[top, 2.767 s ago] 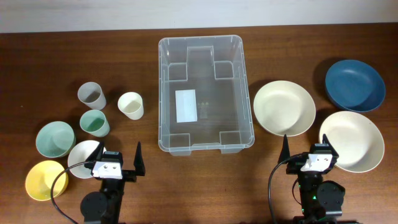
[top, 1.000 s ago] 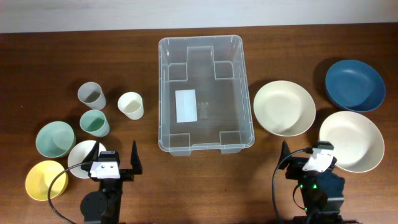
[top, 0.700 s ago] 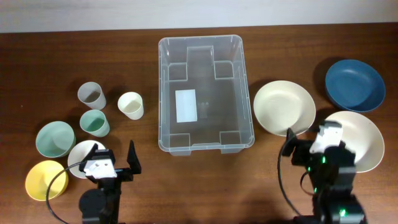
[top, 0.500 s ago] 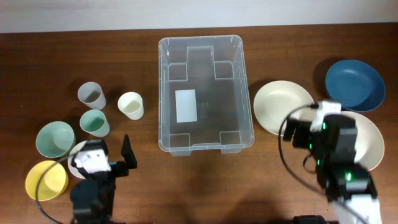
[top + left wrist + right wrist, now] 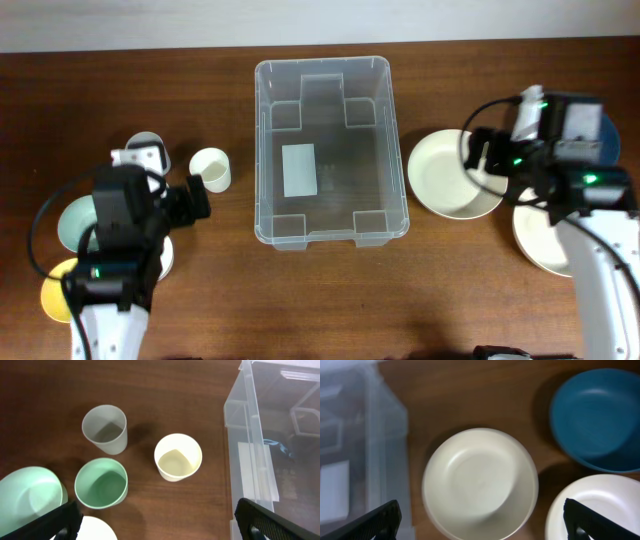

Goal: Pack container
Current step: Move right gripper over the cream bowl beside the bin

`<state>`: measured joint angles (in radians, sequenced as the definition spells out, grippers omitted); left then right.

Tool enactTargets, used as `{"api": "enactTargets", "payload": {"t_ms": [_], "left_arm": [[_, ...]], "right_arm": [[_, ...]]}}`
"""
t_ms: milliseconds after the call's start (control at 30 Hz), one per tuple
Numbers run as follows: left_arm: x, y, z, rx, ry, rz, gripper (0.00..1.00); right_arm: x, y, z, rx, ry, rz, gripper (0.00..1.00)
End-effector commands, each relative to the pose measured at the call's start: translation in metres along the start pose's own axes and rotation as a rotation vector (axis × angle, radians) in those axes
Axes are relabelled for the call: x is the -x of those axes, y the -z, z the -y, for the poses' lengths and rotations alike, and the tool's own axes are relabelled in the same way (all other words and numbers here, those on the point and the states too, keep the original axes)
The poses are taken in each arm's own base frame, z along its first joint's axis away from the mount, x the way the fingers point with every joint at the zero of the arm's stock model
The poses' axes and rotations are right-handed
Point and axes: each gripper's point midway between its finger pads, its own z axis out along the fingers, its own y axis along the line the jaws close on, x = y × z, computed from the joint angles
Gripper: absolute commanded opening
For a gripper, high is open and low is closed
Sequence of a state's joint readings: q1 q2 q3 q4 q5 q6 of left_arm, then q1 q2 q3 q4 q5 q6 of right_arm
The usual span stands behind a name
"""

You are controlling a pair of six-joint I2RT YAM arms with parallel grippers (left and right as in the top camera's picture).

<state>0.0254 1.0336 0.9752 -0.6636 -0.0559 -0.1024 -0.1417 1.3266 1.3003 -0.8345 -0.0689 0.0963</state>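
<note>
Container (image 5: 322,65) upright, mid-worktop (image 5: 330,300) (white label (image 5: 300,170) on floor). Left fingers (image 5: 265,519) spread wide, empty, above cream cup (image 5: 178,457). Right fingers (image 5: 370,522) spread wide, empty, above cream bowl (image 5: 480,485).

No writing can be read anywhere — the white label (image 5: 299,170) on the container (image 5: 322,64) floor looks blank.

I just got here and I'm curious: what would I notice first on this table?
The big clear rectangular plastic bin in the middle of the brown wooden table stands out first, empty but for a white label on its floor. To its right sit a dark blue round bowl and a cream round plate; to its left, a grey cup, a green cup and a cream cup.
</note>
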Motion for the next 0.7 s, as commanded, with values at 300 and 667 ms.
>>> {"api": "enactTargets", "payload": {"t_ms": [300,667], "left_arm": [[0.01,-0.015,0.002,0.005,0.006,-0.021,0.99],[0.004,-0.026,-0.001,0.024,0.004,-0.057,0.99]], "right_arm": [[-0.03,-0.087,0.061,0.01,-0.009,-0.227,0.99],[-0.065,-0.146,0.065,0.05,-0.041,-0.364,0.99]]}}
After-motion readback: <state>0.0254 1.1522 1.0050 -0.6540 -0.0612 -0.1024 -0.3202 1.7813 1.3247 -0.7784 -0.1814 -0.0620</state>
